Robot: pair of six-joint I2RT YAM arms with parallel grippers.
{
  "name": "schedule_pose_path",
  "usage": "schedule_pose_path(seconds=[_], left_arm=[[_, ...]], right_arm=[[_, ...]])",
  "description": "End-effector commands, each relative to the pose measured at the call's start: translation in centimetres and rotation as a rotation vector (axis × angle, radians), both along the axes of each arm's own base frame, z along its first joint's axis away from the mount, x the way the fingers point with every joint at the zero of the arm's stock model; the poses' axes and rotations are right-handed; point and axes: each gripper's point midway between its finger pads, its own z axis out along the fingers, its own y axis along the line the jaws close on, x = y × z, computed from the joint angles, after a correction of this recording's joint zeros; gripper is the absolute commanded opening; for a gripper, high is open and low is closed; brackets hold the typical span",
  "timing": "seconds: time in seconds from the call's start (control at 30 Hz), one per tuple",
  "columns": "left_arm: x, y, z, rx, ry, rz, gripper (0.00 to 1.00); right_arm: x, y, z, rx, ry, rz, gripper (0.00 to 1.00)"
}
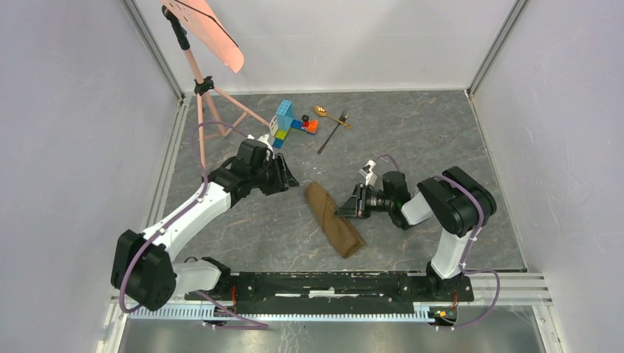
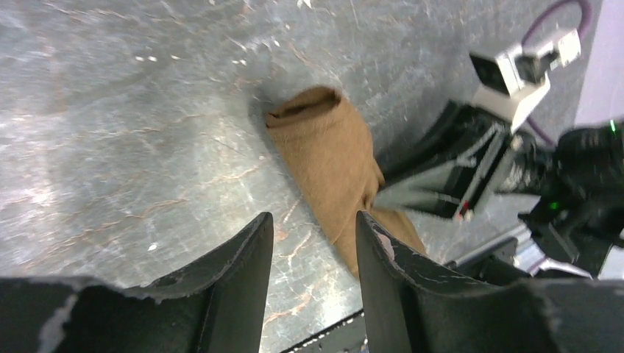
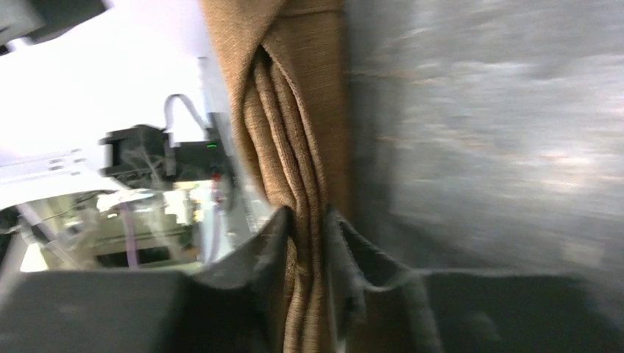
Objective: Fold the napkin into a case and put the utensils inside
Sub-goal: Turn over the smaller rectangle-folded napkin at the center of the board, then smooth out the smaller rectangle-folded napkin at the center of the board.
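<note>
Napkin (image 1: 335, 218) folded on grey tabletop (image 1: 427, 140) between white walls (image 1: 353, 44), in pinch of right gripper (image 3: 310, 220); left gripper (image 2: 314, 224) half-open, empty

A dark grey, marbled tabletop (image 1: 427, 132) lies inside a cell with plain pale walls (image 1: 353, 44) at the back and on both sides. At the back left stands a pink stand (image 1: 210, 99), topped by what may be a pink paddle (image 1: 213, 33). Soft glare streaks the tabletop. A silver rail (image 1: 515, 283) lines the near edge.
</note>
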Motion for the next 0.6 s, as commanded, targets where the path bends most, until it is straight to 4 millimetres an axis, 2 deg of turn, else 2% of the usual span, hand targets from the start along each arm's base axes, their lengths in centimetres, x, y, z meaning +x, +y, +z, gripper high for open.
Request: schedule_pose_path(seconds=[0.0,0.03,0.07,0.17,0.23,0.33,0.4,0.47,0.57], left_arm=[[0.8,-3.2,1.7,-0.117,-0.028,-0.125,0.52],[0.7,-3.9,1.4,-0.139,-0.014,-0.139,0.52],[0.8,-4.5,1.2,-0.164,-0.003,-0.149,0.53],[1.4,-6.7,0.8,-0.251,0.030,-0.180,0.52],[2.0,-8.2,0.3,-0.296,0.052,-0.193,0.52],[3.0,-10.0,-0.5,-0.343,0.083,-0.203,0.49],[4.0,-11.2,-1.0,-0.377,0.095,-0.205,0.47],[4.8,-11.6,-2.4,-0.363,0.115,-0.186,0.44],[6.0,-11.5,-5.2,-0.321,0.136,-0.138,0.42]], right_arm=[[2.7,-4.5,-3.8,-0.325,-0.127,0.066,0.44],[3.3,-5.7,-4.0,-0.411,-0.136,0.061,0.50],[4.1,-6.3,-3.1,-0.451,-0.181,0.055,0.56],[6.0,-8.1,0.0,-0.616,-0.328,-0.005,0.68],[5.4,-8.0,1.5,-0.722,-0.388,0.029,0.69],[2.8,-6.1,2.7,-0.731,-0.431,0.103,0.66],[0.4,-4.5,3.2,-0.662,-0.432,0.146,0.58],[-1.7,-3.4,3.6,-0.611,-0.440,0.182,0.51],[-3.2,-4.0,2.5,-0.599,-0.430,0.173,0.39]])
